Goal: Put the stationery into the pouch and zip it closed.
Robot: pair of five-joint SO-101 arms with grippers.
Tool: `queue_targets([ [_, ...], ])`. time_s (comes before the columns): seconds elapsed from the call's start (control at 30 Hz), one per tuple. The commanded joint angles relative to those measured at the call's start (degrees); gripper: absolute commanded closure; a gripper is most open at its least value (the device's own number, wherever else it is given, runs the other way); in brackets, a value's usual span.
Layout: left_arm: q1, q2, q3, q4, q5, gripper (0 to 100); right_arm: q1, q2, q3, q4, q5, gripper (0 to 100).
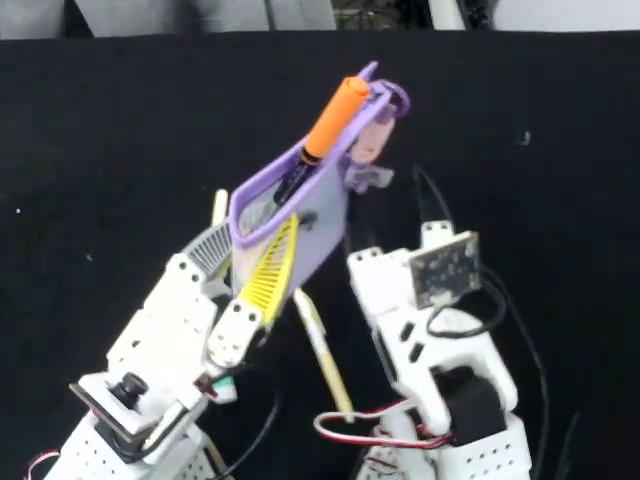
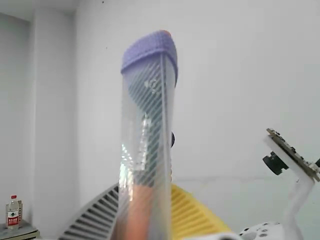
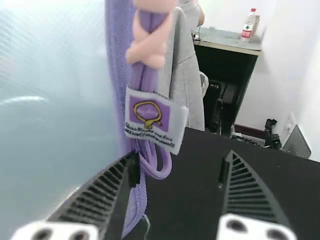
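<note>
Progress is partial: the pouch hangs well above the tabletop, clenched in the left hand, with its mouth unzipped. An orange marker stands in the mouth, only partly inserted. At least one pen lies on the tabletop between the two arms. Judged from this, the marker must be seated, the pen loaded and the zip closed. The right hand is released, jaws spread, near the pouch end. The high view gives the overall layout: open mouth, protruding marker, loose pen. The left wrist view adds the clear striped pouch wall, seen from the grip. The right wrist view adds close detail at the pouch end: a label and a purple loop just beside one jaw, ungripped
</note>
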Motion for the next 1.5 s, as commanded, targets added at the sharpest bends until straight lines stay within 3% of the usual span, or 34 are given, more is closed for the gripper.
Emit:
queue_targets([
  [0.0, 0.75, -0.53, -1.63, -1.32, 0.70, 97, -1.41, -0.66, -0.84, 0.35, -0.70, 73.7],
  [0.33, 0.75, -0.53, -1.63, -1.32, 0.70, 97, -7.03, -9.45, -2.86, 8.18, -0.44, 73.7],
  [0.6, 0.75, -0.53, -1.63, -1.23, 0.70, 97, -0.70, -11.56, 7.08, -4.22, 0.35, 73.7],
  [1.13, 0.75, -0.53, -1.54, -1.23, 0.70, 97, -0.09, -11.56, 8.31, -8.26, 1.23, 73.8],
  [1.27, 0.75, -0.53, -1.54, -1.23, 0.70, 97, 0.09, -11.47, 9.10, -7.91, 5.54, 79.9],
  [1.47, 0.75, -0.53, -1.54, -1.14, 0.70, 97, 1.93, -11.47, 10.51, -8.70, 5.54, 86.7],
])
